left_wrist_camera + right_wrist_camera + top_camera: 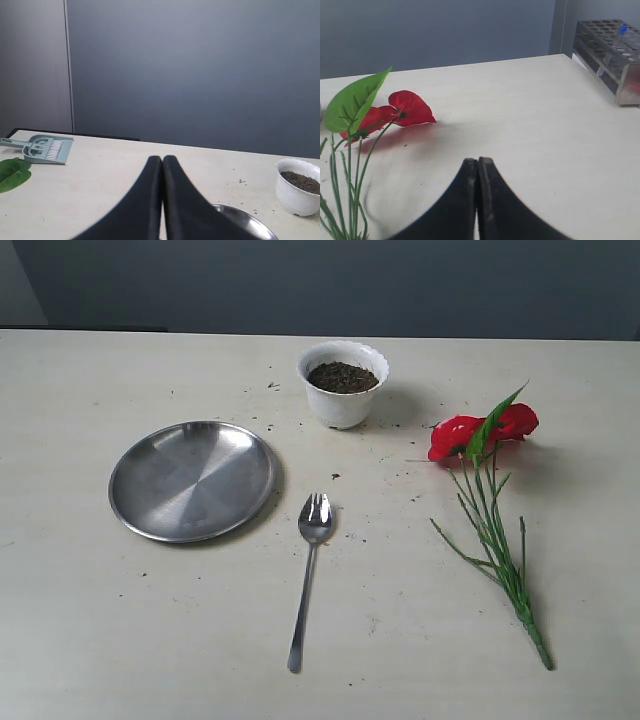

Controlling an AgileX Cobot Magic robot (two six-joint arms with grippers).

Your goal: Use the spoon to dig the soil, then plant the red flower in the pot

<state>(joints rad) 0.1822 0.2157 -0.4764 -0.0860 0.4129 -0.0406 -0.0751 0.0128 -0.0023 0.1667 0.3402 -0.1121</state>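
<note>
A white scalloped pot (343,383) stands at the back of the table with dark soil (342,377) inside it. The steel spoon (308,575) lies in front of it, bowl toward the pot. The red flower (482,434) lies on the right, its green stems (495,535) pointing to the front edge. No arm shows in the exterior view. My left gripper (162,159) is shut and empty, with the pot (298,186) off to one side. My right gripper (478,161) is shut and empty, with the red flower (395,114) lying apart from it.
A round steel plate (192,480) lies left of the spoon. Dark soil crumbs speckle the table round the pot. A small dustpan with brush (46,149) and a green leaf (13,173) lie far left. A metal test-tube rack (612,50) stands far right.
</note>
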